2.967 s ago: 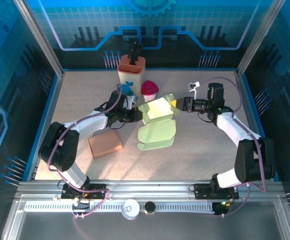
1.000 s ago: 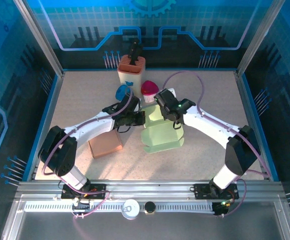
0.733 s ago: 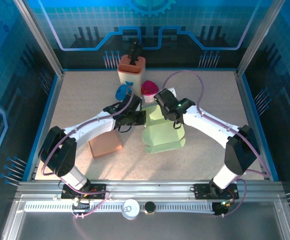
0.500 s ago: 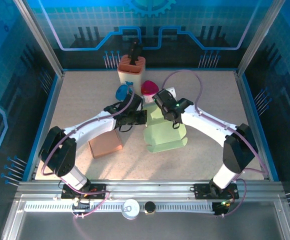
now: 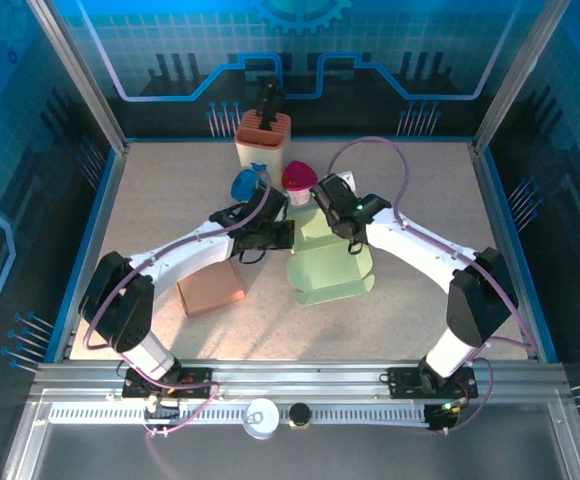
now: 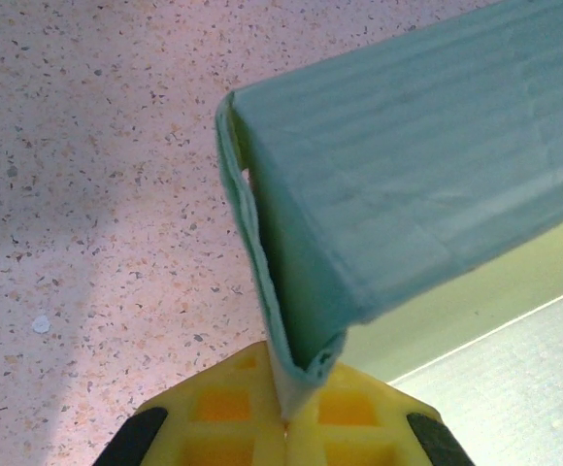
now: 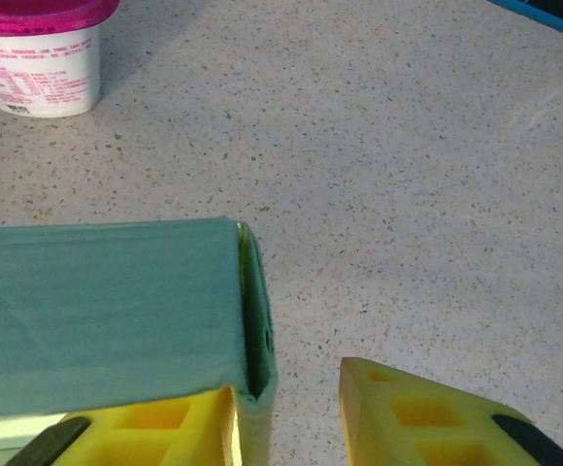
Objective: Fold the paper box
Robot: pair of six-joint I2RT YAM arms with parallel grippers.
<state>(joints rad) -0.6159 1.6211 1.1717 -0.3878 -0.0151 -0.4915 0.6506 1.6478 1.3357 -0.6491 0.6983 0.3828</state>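
1. Top external: fixed high above and behind the left tool (image 5: 286,235) and right tool (image 5: 351,248), looking down and forward over the whole counter (image 5: 160,190), from far off.
2. Left wrist: mounted just behind the left tool (image 6: 283,427), facing out along it, very close to the paper box (image 6: 408,165) ahead.
3. Right wrist: mounted just behind the right tool (image 7: 291,417), facing ahead, equally close.
4. Shared by all three: the paper box and speckled counter beside it.
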